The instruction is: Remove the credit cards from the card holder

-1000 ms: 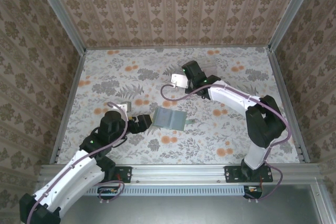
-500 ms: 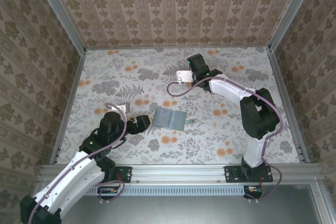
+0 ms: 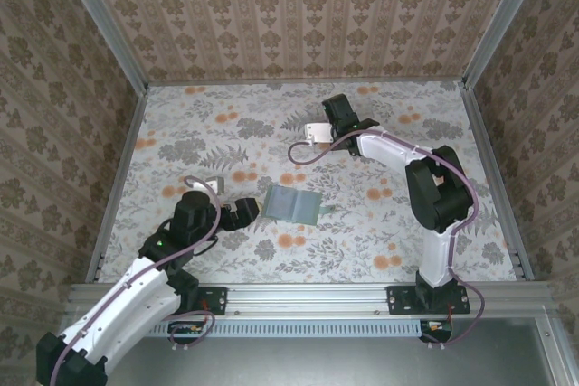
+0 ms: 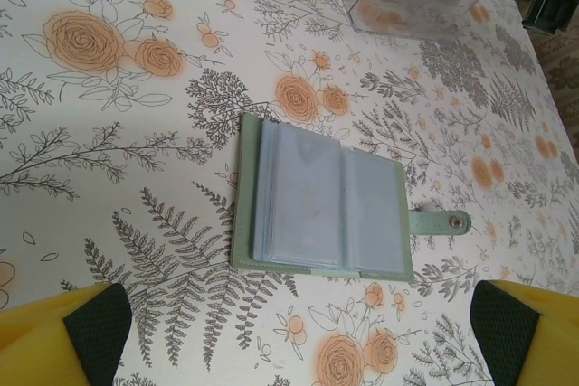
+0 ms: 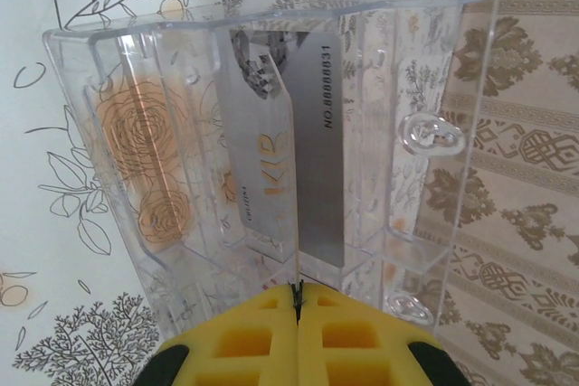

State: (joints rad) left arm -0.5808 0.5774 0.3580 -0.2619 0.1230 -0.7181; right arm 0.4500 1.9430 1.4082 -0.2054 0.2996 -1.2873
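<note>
Presently the left gripper (image 4: 298,323) is standing spread wide just short of the open card holder (image 4: 317,201), which is lying mid-table. The right gripper (image 5: 296,291), fingers pressed together, is hovering at the clear tray (image 5: 434,70) containing a dark grey card (image 5: 317,133). Risk: pinching the soft sleeves may drag the holder along. Cloudy sleeves are hiding any cards, and whether the right fingers are nipping that card is unclear.
</note>
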